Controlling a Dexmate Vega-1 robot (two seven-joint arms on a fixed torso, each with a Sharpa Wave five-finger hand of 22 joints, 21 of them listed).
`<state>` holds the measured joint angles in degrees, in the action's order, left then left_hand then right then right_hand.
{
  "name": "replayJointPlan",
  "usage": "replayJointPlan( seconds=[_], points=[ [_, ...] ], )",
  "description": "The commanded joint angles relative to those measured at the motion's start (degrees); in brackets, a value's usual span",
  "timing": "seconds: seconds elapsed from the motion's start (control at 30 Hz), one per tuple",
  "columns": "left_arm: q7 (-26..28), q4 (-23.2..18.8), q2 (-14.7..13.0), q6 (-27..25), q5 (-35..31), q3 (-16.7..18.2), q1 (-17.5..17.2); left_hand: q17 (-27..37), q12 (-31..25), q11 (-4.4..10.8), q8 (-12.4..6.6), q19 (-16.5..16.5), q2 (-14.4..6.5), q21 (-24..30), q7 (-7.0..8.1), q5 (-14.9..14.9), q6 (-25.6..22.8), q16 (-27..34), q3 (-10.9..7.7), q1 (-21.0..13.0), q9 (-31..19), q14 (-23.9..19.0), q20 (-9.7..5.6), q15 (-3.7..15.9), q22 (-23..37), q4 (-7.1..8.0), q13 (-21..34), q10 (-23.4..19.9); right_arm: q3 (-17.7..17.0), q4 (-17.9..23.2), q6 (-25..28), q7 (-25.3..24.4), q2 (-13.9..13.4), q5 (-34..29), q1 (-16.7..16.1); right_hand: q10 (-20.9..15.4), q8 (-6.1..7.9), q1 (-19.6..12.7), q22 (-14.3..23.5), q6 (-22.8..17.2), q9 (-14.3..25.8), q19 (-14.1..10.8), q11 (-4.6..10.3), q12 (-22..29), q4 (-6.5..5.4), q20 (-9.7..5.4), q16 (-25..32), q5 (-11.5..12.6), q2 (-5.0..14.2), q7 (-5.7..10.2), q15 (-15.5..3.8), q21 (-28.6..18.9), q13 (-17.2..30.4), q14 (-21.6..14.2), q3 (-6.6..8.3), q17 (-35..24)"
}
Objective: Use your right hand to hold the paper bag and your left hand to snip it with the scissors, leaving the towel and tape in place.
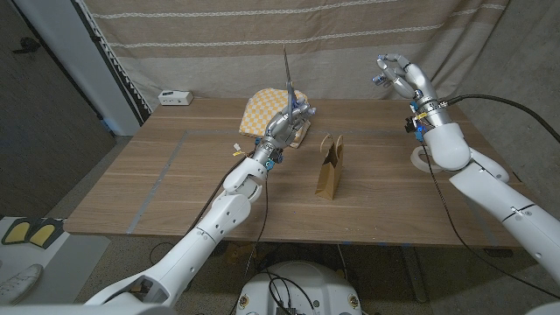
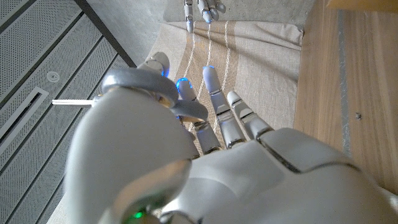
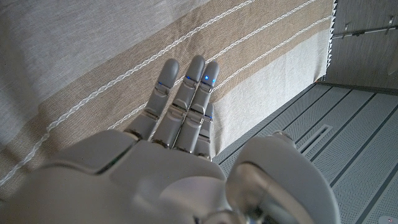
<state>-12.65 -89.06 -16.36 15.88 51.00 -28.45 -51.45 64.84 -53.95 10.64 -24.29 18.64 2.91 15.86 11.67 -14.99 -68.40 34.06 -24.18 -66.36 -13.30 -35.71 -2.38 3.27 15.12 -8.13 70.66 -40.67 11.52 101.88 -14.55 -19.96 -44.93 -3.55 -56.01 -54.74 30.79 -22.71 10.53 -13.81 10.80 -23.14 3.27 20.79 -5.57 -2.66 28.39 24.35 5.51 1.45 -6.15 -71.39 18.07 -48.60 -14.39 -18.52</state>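
Observation:
A small brown paper bag (image 1: pixel 330 171) stands upright on the wooden table (image 1: pixel 175 175), right of centre. Just left of and behind it, my left hand (image 1: pixel 287 122) holds the scissors (image 1: pixel 286 74), their blades pointing straight up. In the left wrist view my left hand (image 2: pixel 217 155) has its fingers curled, and a thin blade of the scissors (image 2: pixel 71 101) sticks out beside it. My right hand (image 1: pixel 398 74) is raised high above the table's far right, fingers apart and holding nothing. In the right wrist view the right hand (image 3: pixel 180 143) reaches toward the curtain.
A yellow checked towel (image 1: pixel 261 105) lies behind my left hand at the table's back. A white tape roll (image 1: pixel 421 160) sits at the right edge, partly hidden by my right forearm. A small white device (image 1: pixel 175 96) sits at the back left corner.

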Motion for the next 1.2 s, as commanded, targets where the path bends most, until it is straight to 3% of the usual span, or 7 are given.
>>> replayJointPlan(
  seconds=[0.03, 0.17, 0.2, 0.27, 0.47, 0.87, 1.2],
  points=[
    [3.6, -1.1, 0.4, -0.7, -0.4, -0.1, -0.6, 5.3, -8.2, 1.33, -0.55, 1.1, 0.6, 1.0, 0.07, -0.5, -1.5, 4.1, 1.96, -1.4, -0.5, -0.9, -3.52, 9.69, 1.0, 0.20, 0.6, -3.0, 0.2, 0.1, 0.2, -0.1, 0.1, -0.1, 0.1, -0.3, -0.26, 0.6, 0.1, -0.7, 0.2, 0.1, -0.15, 0.0, 0.38, -4.07, -0.2, -0.2, 0.17, -0.10, -5.80, 0.1, 0.1, 0.3, -0.26, 0.0],
    [4.2, -1.5, 0.4, -1.4, 0.0, -0.1, -0.8, 5.9, -15.4, 1.31, -0.53, 1.5, 1.4, 1.7, 0.09, -0.8, -2.3, 8.2, 3.55, -2.0, -0.8, -2.2, -3.61, 9.59, 1.9, 0.47, 0.6, -4.4, 0.3, 0.1, 0.1, 0.0, 0.1, -0.1, 0.2, -0.4, -0.36, 0.6, 0.1, -0.9, 0.2, 0.1, 0.00, 0.1, 0.43, -4.08, -0.2, -0.2, 0.17, -0.08, -5.80, 0.1, 0.0, 0.2, -0.26, 0.1],
    [4.2, -1.6, 0.4, -1.5, 0.1, -0.1, -0.8, 5.8, -20.9, 1.31, -0.45, 1.5, 1.7, 2.1, 0.11, -1.0, -2.8, 10.6, 4.25, -2.5, -1.0, -2.2, -3.72, 9.49, 2.5, 0.54, 0.7, -5.3, 0.4, 0.1, 0.0, -0.1, 0.1, -0.2, 0.2, -0.4, -0.38, 0.6, 0.1, -0.9, 0.2, 0.1, -0.06, 0.1, 0.44, -4.09, -0.2, -0.2, 0.18, -0.12, -5.80, 0.2, 0.0, 0.2, -0.26, 0.1],
    [4.5, -1.7, 0.5, -1.6, 0.0, -0.2, -0.8, 5.8, -24.8, 1.25, -0.28, 1.6, 1.4, 2.4, 0.15, -1.2, -2.9, 12.5, 4.55, -2.5, -1.2, -2.7, -3.98, 9.43, 2.9, 0.93, 0.7, -5.7, 0.5, 0.1, -0.2, -0.1, 0.2, -0.3, 0.3, -0.4, -0.44, 0.6, 0.1, -0.9, 0.3, 0.1, 0.02, 0.1, 0.47, -4.05, -0.2, -0.2, 0.18, -0.10, -5.80, 0.2, 0.0, 0.2, -0.25, 0.1],
    [5.2, -1.9, 0.4, -1.7, -0.3, -0.3, -0.9, 5.8, -30.6, 1.29, -0.13, 1.7, 1.8, 2.9, 0.24, -1.3, -3.4, 15.2, 5.26, -1.8, -1.4, -3.4, -4.14, 9.35, 3.4, 1.50, 0.7, -7.2, 0.7, -0.1, -0.5, 0.1, 0.3, -0.6, 0.7, -0.5, -0.57, 0.6, 0.1, -1.1, 0.3, 0.1, -0.09, 0.1, 0.56, -4.07, -0.2, -0.2, 0.22, -0.08, -5.80, 0.2, -0.1, 0.2, -0.22, 0.2],
    [9.5, -4.2, -0.2, -4.1, -0.4, -0.3, -1.9, 5.6, -35.9, 1.26, 1.22, 2.6, 3.2, 3.7, -0.15, -2.1, -2.7, 17.0, 5.64, -0.2, -0.6, -4.9, -4.20, 9.37, 4.0, 2.25, 0.6, -9.1, 0.7, 0.1, -0.6, 0.2, 0.2, -0.7, 0.8, -0.7, -0.85, 0.7, 0.1, -1.4, 0.3, 0.0, 0.03, 0.3, 0.71, -3.99, -0.3, -0.2, 0.33, -0.05, -5.80, 0.4, -0.2, 0.2, -0.15, 0.4],
    [8.7, -4.3, -0.2, -7.5, 3.7, 0.1, -1.9, 5.8, -36.7, 1.36, 1.95, 4.0, 1.6, 4.9, -0.08, -2.2, -2.5, 19.7, 4.62, -0.3, 0.0, -7.7, -4.59, 9.39, 4.8, 2.76, 0.7, -12.1, 0.1, 1.0, 0.1, -0.2, 0.0, -0.8, -0.1, -0.6, -1.13, 0.7, 0.1, -1.6, 0.3, 0.0, 0.04, 0.3, 0.84, -3.93, -0.3, -0.2, 0.38, -0.20, -5.79, 0.5, -0.3, 0.2, -0.11, 0.5]
  ],
)
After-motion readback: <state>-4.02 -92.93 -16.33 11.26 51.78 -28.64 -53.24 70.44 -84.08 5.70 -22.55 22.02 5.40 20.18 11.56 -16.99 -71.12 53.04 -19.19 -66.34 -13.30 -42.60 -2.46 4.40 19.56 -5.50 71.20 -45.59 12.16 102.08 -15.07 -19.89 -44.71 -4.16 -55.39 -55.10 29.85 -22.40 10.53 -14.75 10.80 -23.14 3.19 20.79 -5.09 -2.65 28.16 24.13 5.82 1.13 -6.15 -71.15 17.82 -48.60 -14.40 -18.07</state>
